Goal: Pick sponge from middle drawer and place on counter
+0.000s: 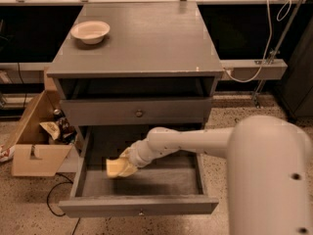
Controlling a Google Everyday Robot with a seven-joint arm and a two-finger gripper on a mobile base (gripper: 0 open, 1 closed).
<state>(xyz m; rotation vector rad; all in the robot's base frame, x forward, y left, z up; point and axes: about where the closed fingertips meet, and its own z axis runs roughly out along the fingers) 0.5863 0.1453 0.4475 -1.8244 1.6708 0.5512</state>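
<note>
The pale-yellow sponge (115, 168) is in the left half of the open middle drawer (166, 181), just above its grey floor. My gripper (128, 161) reaches into the drawer from the right and is shut on the sponge's right end. My white arm (195, 142) crosses the drawer's right half, and its large body fills the lower right of the view. The grey counter (146, 38) is the cabinet's top, well above the drawer.
A cream round bowl (90, 31) stands on the counter's back left. A shut grey drawer (139, 112) with a round knob sits above the open one. An open cardboard box (34, 148) with clutter stands on the floor at left. A white cable hangs at right.
</note>
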